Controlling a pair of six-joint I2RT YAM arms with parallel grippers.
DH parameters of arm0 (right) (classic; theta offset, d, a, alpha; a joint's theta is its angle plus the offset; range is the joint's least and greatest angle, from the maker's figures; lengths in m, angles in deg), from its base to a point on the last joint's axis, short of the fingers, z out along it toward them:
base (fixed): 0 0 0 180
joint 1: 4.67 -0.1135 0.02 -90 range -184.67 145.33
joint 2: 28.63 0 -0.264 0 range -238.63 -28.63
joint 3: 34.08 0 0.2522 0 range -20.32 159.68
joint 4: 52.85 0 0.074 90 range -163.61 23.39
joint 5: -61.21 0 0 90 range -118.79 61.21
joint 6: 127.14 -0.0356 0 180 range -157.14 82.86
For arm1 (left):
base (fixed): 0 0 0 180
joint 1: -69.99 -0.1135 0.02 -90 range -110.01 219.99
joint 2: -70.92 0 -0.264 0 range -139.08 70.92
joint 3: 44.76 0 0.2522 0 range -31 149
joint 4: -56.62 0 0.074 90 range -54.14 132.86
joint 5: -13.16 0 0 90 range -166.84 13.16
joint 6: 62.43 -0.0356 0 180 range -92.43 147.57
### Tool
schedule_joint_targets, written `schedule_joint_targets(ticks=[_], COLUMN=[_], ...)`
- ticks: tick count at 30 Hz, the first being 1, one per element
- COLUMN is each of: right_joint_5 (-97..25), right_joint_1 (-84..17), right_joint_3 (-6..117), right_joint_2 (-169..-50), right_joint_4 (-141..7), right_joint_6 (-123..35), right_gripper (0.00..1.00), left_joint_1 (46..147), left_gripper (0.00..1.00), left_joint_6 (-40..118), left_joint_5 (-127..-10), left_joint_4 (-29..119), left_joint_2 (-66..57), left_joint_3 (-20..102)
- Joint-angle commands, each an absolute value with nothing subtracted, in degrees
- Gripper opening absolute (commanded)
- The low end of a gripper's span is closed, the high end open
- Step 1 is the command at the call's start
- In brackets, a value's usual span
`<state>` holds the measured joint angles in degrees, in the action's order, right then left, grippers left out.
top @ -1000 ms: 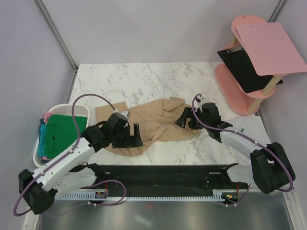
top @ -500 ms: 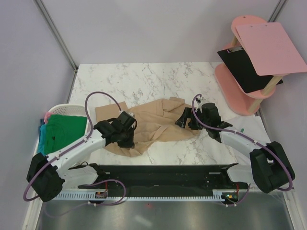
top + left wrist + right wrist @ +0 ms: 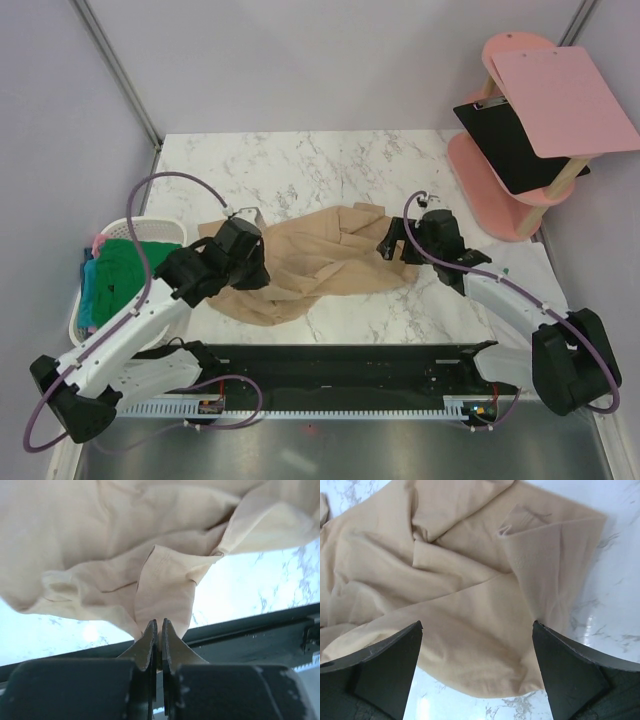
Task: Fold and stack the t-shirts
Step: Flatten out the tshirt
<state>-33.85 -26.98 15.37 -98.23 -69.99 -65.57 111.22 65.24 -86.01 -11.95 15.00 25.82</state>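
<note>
- From the top view we see the tan t-shirt [image 3: 325,262] lying crumpled in the middle of the marble table [image 3: 330,165], nearer the front edge than the back
- The left gripper [image 3: 252,270] is well above the shirt's left part, close to its near hem; from up here we cannot tell how its jaws stand
- The right gripper [image 3: 392,246] is at the shirt's right end, just over the cloth
- A white basket [image 3: 135,225] stands at the left edge of the table; in it we see a green t-shirt [image 3: 125,265] on top, a teal-blue t-shirt [image 3: 88,300] under it and a bit of pink cloth [image 3: 97,243] at the rim
- At the far right a pink stand [image 3: 480,165] carries a pink clipboard [image 3: 565,100] and a black clipboard [image 3: 510,150]
- In the left wrist view we find the left gripper [image 3: 157,629] clenched, its fingers [image 3: 175,652] pressed together on a narrow fold of the tan t-shirt [image 3: 100,545]; the cloth rises from the tips and spreads out above them, lifted in part off the table [image 3: 240,590], with the black rail [image 3: 250,635] behind
- In the right wrist view we see the right gripper [image 3: 476,627] released, its fingers [image 3: 380,665] spread wide with the tan t-shirt [image 3: 460,580] below and between them; a folded sleeve lies toward the right finger, and we cannot tell whether the tips touch the cloth
</note>
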Motion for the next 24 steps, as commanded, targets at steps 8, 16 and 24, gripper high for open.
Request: schedule_joint_targets(ticks=[8,16,24], right_joint_5=[-23.6,-20.6,-18.3], right_joint_1=[-26.3,-26.4,-26.5], right_joint_3=[24.4,24.2,29.5], right_joint_2=[-101.8,-106.2,-120.6], right_joint_4=[-74.1,-73.6,-75.7], right_joint_6=[-64.1,-61.9,-60.2], right_gripper=[0.98,0.98,0.00], left_joint_1=[111.1,110.9,109.4], left_gripper=[0.02,0.02,0.02], left_joint_6=[62.4,61.1,59.5], left_joint_5=[-103.5,-104.7,-107.4], left_joint_4=[-20.2,-20.2,-20.1], left_joint_2=[15.2,13.7,13.2], left_joint_3=[43.1,44.6,45.9])
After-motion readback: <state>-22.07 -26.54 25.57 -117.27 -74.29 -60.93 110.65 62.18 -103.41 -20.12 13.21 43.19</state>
